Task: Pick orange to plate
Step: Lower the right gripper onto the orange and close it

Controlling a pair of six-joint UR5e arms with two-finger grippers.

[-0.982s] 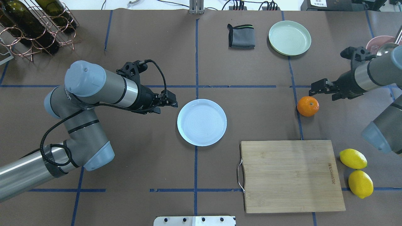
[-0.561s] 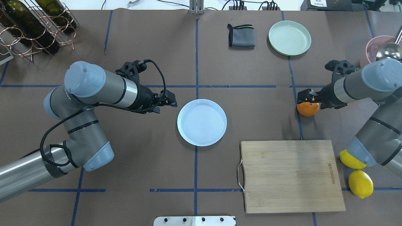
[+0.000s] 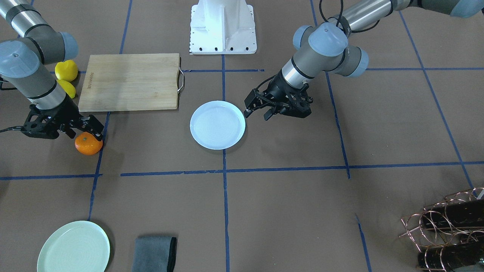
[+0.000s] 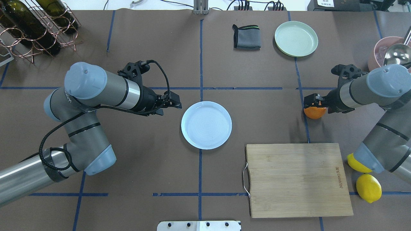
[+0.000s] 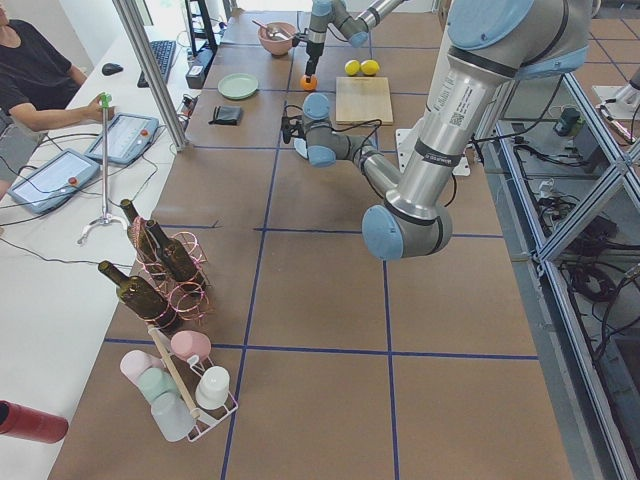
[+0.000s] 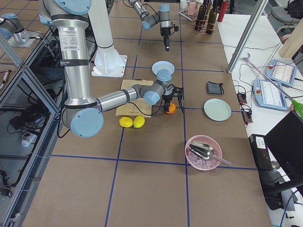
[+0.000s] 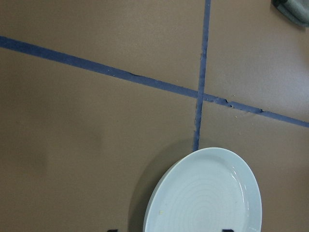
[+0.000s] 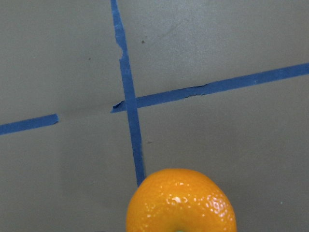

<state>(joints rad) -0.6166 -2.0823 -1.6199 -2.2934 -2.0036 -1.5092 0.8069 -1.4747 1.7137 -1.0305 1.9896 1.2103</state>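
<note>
The orange point(image 4: 315, 113) rests on the brown table at the right, on a blue tape line. My right gripper point(image 4: 313, 102) is low over the orange's far half, open, one finger on each side of its top. The exterior front-facing view shows that gripper point(image 3: 90, 129) just above the orange point(image 3: 89, 145). The orange point(image 8: 181, 203) fills the bottom edge of the right wrist view, with no fingers showing there. At the table's centre lies the white plate point(image 4: 206, 125), with nothing on it. My left gripper point(image 4: 175, 104) hovers open beside the plate's left rim point(image 7: 159, 203).
A wooden cutting board point(image 4: 297, 179) lies between the plate and two lemons point(image 4: 368, 187). A pale green plate point(image 4: 296, 38) and a folded grey cloth point(image 4: 246, 37) sit at the back. A pink bowl with a metal scoop point(image 4: 390, 51) stands far right, a wine rack point(image 4: 35, 25) back left.
My right arm swung in toward the orange and came down, so its gripper now covers the fruit's far half. The left arm has barely moved.
</note>
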